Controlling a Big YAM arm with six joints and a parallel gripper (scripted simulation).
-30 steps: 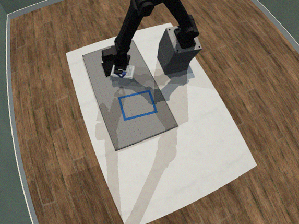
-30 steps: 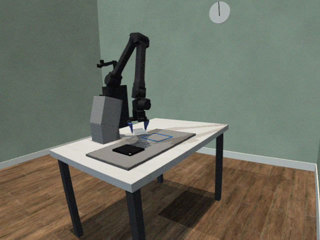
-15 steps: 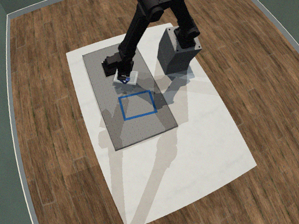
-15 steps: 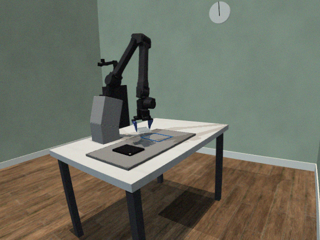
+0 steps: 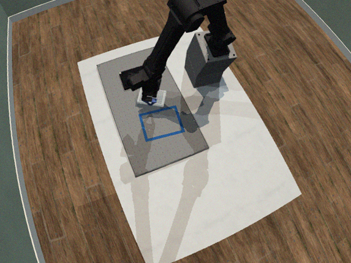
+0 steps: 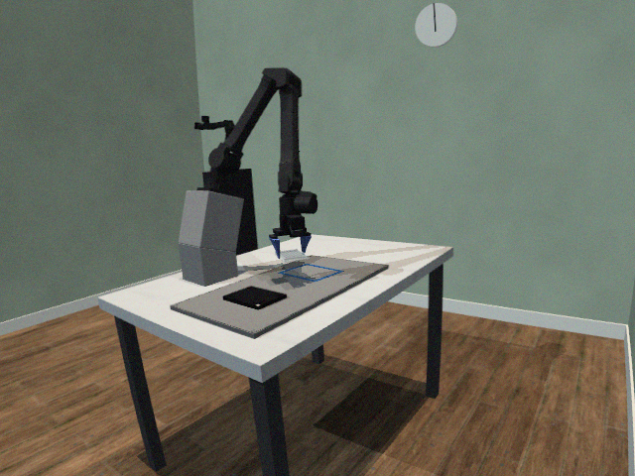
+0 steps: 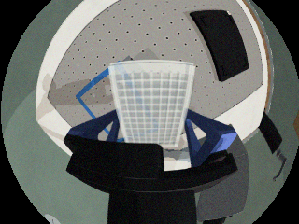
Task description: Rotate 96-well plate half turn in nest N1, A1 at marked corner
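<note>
Black nest (image 6: 254,297) vacant; claw (image 6: 291,249) grips plate (image 7: 152,107).

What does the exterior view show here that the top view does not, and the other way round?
Only the exterior view shows the black plate nest, bare on the grey deck, plus the table legs and wall clock. Only the top view shows the whole table outline from above and the plate sitting just short of the taped outline. Both show the gripper with its jaws closed on the white plate, and the grey pedestal.
</note>
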